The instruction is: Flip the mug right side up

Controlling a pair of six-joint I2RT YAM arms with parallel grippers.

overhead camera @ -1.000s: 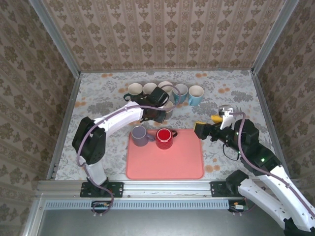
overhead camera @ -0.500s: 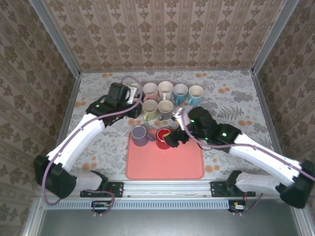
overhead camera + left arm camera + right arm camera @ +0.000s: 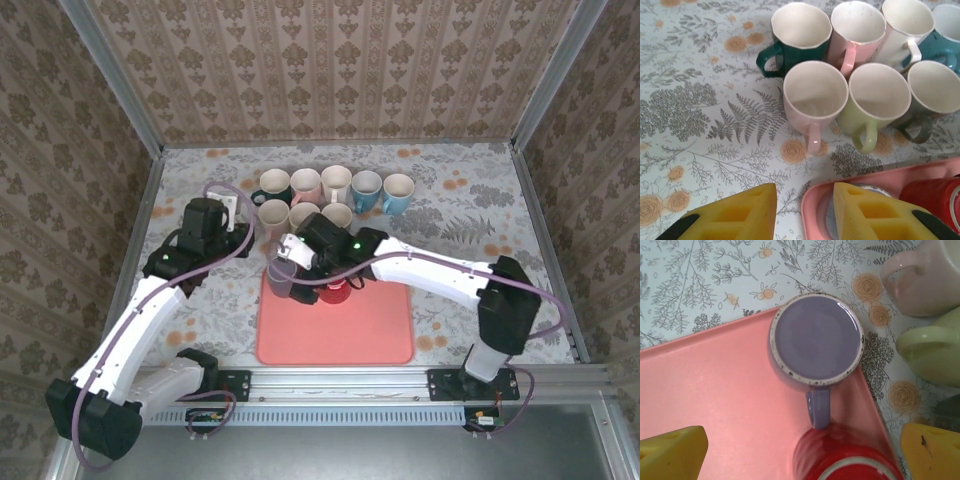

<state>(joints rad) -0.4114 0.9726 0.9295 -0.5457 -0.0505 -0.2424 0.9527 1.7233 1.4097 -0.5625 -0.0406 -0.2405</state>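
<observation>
The red mug (image 3: 845,460) is cut off by the bottom edge of my right wrist view, so I cannot tell which way up it stands. The purple mug (image 3: 816,337) sits base-up in a corner of the pink tray (image 3: 715,400), its handle pointing at the red one. My right gripper (image 3: 800,452) hangs wide open above them, empty. My left gripper (image 3: 805,215) is partly open, empty, over the bench (image 3: 690,100) by the tray's edge, near upright mugs (image 3: 815,95); the teal mug (image 3: 946,37) is cropped.

White links (image 3: 140,325), black joints (image 3: 205,220) (green lights (image 3: 355,243)), lilac cables (image 3: 440,260), yellow fingers (image 3: 875,215)
</observation>
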